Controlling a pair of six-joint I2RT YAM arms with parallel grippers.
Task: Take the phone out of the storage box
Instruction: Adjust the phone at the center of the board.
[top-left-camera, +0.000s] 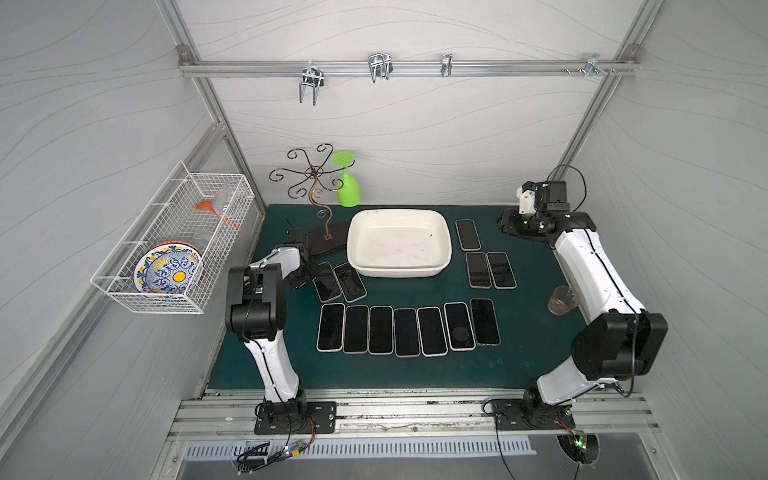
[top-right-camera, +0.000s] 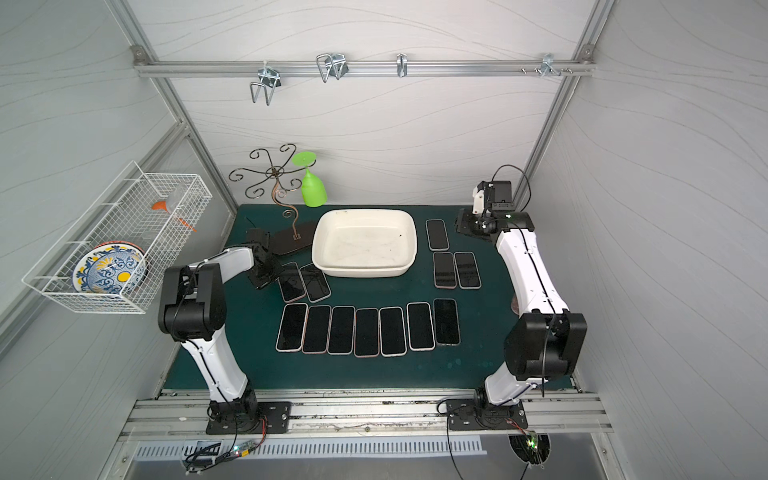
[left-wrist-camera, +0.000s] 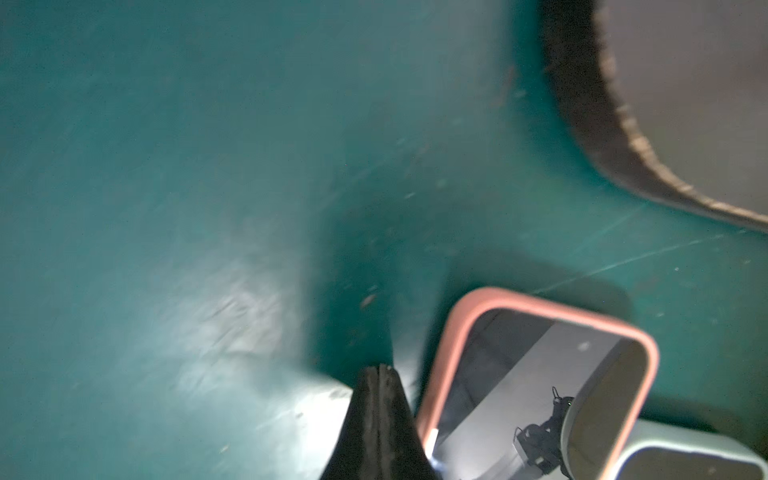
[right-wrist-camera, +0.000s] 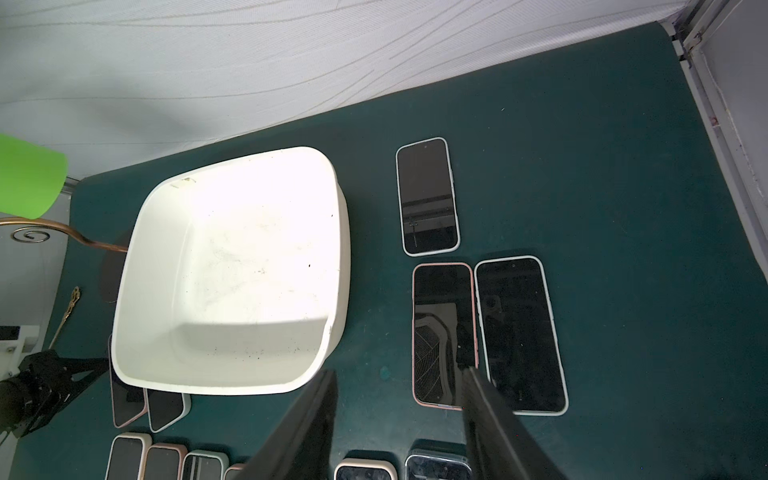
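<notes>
Green mat, white-panelled enclosure: the storage box is seen empty, phones laid around it. The left gripper, pressed together, is set just beside a pink-cased phone, which could be nudged on retreat; the right gripper is held spread, empty.

The cream-white storage box sits upright and empty on the green mat. 12 phones lie flat outside it.

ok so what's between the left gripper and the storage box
Two phones lie side by side on the green mat between the left gripper and the storage box, seen in both top views.
</notes>
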